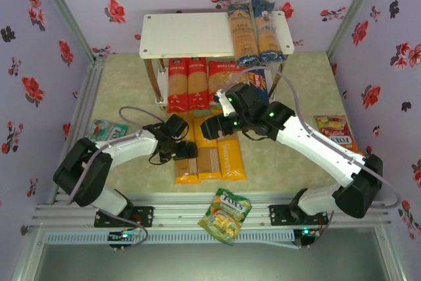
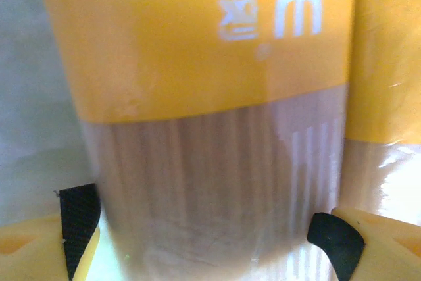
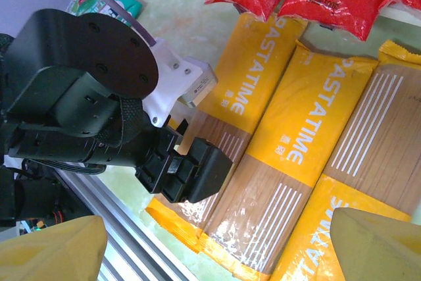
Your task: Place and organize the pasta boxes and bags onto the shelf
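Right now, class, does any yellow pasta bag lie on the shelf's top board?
No: the top board holds two blue-topped bags, while the yellow bags lie on the table.

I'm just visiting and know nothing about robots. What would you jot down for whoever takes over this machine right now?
Left pincer: open, astride the leftmost yellow pack, which lies on the table.
Right pincer: open and empty, above the three yellow packs.
Shelf: two blue-topped packs on the top board, three red bags on the lower tier.
Done: those five are shelved.
Left: the three yellow packs go up.
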Motion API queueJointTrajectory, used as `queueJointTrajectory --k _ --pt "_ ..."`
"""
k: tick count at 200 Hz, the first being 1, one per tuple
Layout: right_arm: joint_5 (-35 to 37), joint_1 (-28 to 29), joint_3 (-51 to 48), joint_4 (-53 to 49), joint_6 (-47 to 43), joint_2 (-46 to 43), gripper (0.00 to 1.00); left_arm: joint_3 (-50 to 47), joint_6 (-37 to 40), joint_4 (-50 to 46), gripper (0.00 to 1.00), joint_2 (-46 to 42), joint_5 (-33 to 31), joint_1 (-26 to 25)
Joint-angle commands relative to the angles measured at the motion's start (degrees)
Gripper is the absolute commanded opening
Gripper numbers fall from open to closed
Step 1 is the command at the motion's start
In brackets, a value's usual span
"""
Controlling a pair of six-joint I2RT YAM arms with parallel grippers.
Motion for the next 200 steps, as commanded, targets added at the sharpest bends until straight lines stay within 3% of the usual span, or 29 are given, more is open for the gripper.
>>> queueJointTrajectory --k 1,71,101,173,200 --pt "-0.58 0.32 0.62 0.04 -0.68 0.51 0.89 0.76 -0.95 9.66 0.9 0.16 5.19 -1.28" --pt "-0.11 0.27 -0.48 0.03 0.12 1.35 0.9 0.23 -1.12 9.28 0.92 3.02 6.42 -1.19" --pt "-0.14 0.12 -0.56 -0.32 0.22 1.95 0.91 0.73 0.14 5.44 0.87 4.95 4.78 -1.02" --pt "-0.39 -0.23 -0.47 -0.53 0.56 2.97 0.91 1.59 1.67 2.79 0.61 9.83 4.28 -0.85" --pt "-0.33 -0.32 -0.39 -0.91 0.56 3.02 0.91 0.39 1.63 3.77 0.29 8.96 5.87 0.06"
